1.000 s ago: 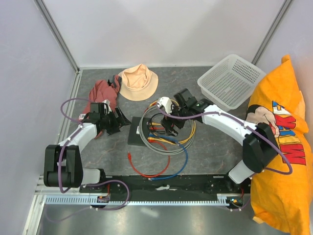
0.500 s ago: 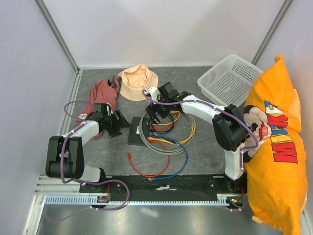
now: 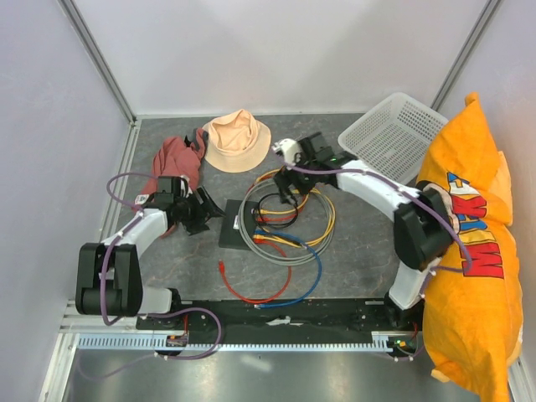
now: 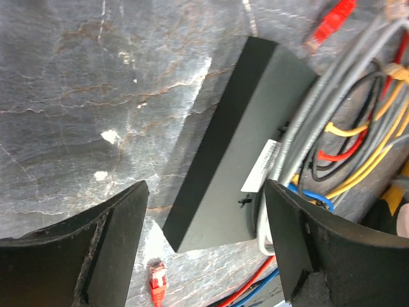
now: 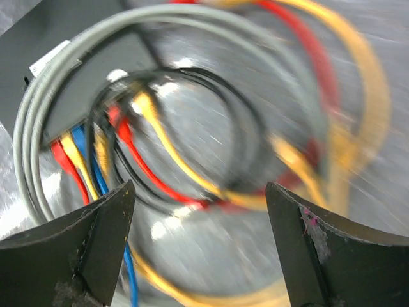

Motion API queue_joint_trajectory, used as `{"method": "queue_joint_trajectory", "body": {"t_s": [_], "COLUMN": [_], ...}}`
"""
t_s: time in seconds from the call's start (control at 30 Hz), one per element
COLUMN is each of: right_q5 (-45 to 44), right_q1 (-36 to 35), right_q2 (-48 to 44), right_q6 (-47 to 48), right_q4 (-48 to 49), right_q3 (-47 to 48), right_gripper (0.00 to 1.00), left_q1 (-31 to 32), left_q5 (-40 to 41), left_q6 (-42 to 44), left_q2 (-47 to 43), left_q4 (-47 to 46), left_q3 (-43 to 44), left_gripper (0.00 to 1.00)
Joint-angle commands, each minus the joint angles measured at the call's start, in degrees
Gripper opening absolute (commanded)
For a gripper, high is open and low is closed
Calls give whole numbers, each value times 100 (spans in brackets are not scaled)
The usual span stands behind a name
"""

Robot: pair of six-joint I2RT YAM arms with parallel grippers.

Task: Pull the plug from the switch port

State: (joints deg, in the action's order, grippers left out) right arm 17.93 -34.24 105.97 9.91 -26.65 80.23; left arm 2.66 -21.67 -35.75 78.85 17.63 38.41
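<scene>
My left gripper sits low on the left side of the table, jaws spread and holding nothing, just beside the switch. The switch lies flat near the table's middle. Its long axis runs from the near side to the far side, tilted slightly, and its cabled side faces right into the cable coil.

From above, the grey loops cross the switch near that right side. My left wrist camera shows more: the switch's bare dark top, a white label at its right edge, and blue, yellow and red leads bunched there under the grey cable. It also shows bare stone-grey tabletop along the switch's left edge, and a loose red plug by its near corner.

Further right, my right gripper hangs over the far part of the coil, fingers wide apart and grasping nothing. Its camera catches red, yellow and blue plugs at the switch edge, but the right half of that view is blurred.

Behind lie a red cloth and a peach hat, with a white basket and an orange pillow at the right.
</scene>
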Motion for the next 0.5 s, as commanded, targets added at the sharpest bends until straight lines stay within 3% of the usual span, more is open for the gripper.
{"method": "queue_joint_trajectory", "body": {"t_s": [0.0,0.23,0.47], "right_q5": [386,325,536], "right_q1": [374,-56,-722], "right_q2": [-1095,-2089,-1502], "right_q6": [528,1082,1373], "right_q4": [-542,-261,18], "right_q3": [-235,-1043,-1238], "right_gripper": [91,89,85], "left_q1": [7,16,25], "left_q5": [-75,-179,22], "left_q6": [-169,-222,-450], "left_q2": [-370,-405,-827], "left_q4": [-23,74,101], "left_q3": [52,-70,-633], "left_gripper": [81,83,83]}}
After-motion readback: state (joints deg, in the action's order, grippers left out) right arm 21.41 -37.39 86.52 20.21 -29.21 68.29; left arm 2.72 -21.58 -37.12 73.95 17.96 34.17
